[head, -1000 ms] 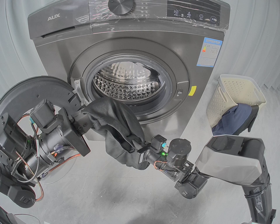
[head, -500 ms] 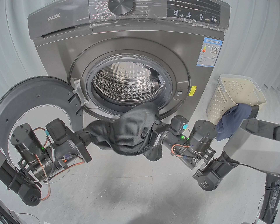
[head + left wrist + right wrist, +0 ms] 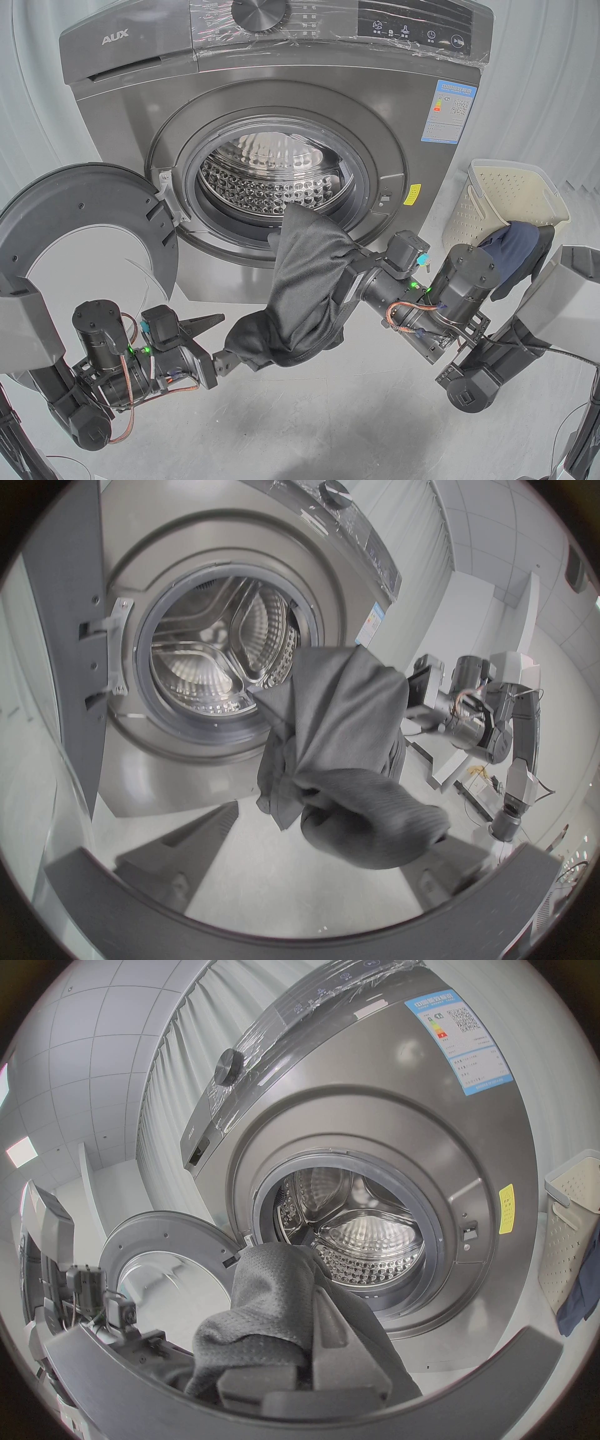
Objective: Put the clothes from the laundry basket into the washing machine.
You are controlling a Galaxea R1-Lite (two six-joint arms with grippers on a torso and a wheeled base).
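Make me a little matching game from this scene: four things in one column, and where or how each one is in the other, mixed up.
Things:
1. dark grey garment
2. washing machine door
3. laundry basket
4. blue garment

States:
A. swung open on the robot's left
B. hanging over the basket's rim
C. clamped in the right gripper, in front of the drum
D. standing on the robot's right

Pairs: 1-C, 2-A, 3-D, 4-B
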